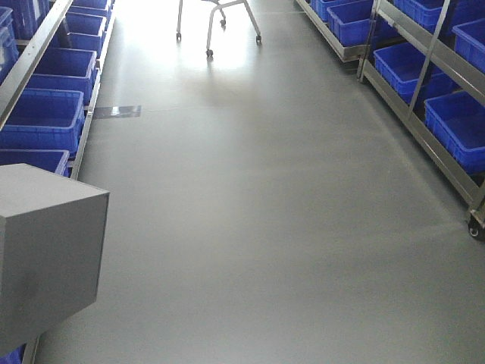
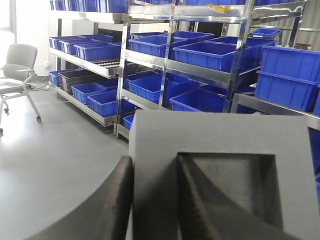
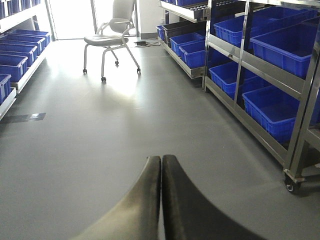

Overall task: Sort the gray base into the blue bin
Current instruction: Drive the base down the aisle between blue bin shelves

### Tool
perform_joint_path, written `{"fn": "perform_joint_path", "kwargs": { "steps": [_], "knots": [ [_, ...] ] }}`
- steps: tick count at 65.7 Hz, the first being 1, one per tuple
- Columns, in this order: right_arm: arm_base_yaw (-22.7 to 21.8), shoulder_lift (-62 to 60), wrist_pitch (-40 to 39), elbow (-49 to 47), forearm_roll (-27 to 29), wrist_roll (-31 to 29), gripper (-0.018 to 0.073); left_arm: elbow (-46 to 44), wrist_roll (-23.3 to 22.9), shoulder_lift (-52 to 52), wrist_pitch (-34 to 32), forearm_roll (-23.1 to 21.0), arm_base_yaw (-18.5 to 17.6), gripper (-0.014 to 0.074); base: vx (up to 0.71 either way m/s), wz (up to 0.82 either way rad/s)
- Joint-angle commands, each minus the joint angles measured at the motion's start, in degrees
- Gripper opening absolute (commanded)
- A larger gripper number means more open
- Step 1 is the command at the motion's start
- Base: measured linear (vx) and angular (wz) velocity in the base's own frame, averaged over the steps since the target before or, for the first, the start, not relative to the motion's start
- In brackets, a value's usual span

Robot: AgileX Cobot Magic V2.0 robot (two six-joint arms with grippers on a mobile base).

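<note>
The left gripper (image 2: 155, 167) is clamped on the gray base (image 2: 215, 132). One finger sits inside the square recess and the other outside, pinching the wall between them. In the front view the block hangs above the floor (image 1: 265, 227) at near left, beside the left rack (image 1: 30, 59). The right gripper (image 3: 161, 167) holds nothing, its fingers pressed together. The block looks rigid, matte and not fragile; its weight cannot be judged. A single-wall pinch may let it pivot, so slow motion is advised. Which blue bin (image 1: 42, 138) is the target cannot be told.
</note>
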Motion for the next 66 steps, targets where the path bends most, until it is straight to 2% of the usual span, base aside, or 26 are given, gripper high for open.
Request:
{"fn": "perform_joint_path", "kwargs": {
  "steps": [1,66],
  "knots": [
    [-0.03,0.18,-4.28,0.06,-0.31,-0.72,-0.0005,-1.56,-0.19,0.42,-6.14,-1.17,-0.27,0.0004,0.33,-0.04],
    [-0.03,0.18,-4.28,0.06,-0.31,-0.72,-0.0005,-1.56,-0.19,0.42,-6.14,-1.17,-0.27,0.0004,0.40,-0.02]
  ]
}}
